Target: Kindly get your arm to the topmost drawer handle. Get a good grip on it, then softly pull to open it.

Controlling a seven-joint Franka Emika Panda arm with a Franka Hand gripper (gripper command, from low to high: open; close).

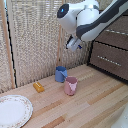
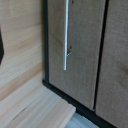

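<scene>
Glossy white arm [image 1: 92,20] with black, blue-centred joint cap, silver drawer handle [image 2: 66,35] on dark brown front, blue mug [image 1: 61,74], pink mug [image 1: 70,85], yellow block [image 1: 38,87], pale wooden bench [image 1: 95,102]

looking like a homey dining-room mockup, pale slatted wooden tabletop [image 1: 95,100] sitting under a patterned plate [image 1: 14,110] and two mugs, woven reed screen [image 1: 35,35] hanging behind, dark brown drawers [image 1: 110,57] standing alongside

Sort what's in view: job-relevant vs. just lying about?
Job: arm, tool, drawer handle on the dark drawer front.
Lying about: blue cup, pink cup, yellow block, plate.
</scene>
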